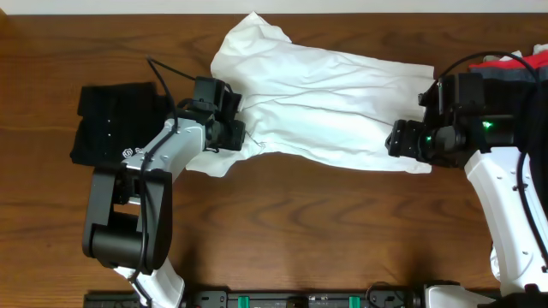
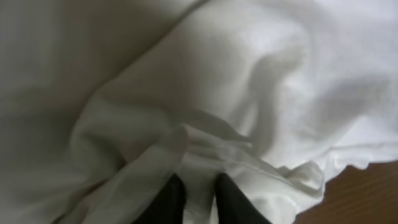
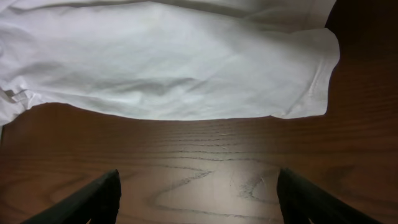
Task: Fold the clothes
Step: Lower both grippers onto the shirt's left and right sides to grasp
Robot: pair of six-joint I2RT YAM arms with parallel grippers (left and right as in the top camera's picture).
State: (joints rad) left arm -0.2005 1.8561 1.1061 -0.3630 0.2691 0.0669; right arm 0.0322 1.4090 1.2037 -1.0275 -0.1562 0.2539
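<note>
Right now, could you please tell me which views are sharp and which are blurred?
Left wrist: the white T-shirt fills the frame, soft and out of focus. Right wrist: the table grain is sharp. Overhead: crisp, the white T-shirt slightly washed out.

Overhead looks straight down on the tabletop (image 1: 300, 214); both wrist views sit close, sharing the white T-shirt (image 1: 325, 103).

A dark brown wooden worktop (image 1: 342, 231) with plain grain fills the view. On its left side lies a black folded shirt (image 1: 107, 120), roughly square, with small white lettering (image 1: 130, 152) near its lower right corner, partly covered. At the far right, toward the top, a red thing (image 1: 524, 60) shows, mostly hidden; what it is cannot be told. Along the near edge runs a black rail (image 1: 282, 299) with green bits.
</note>
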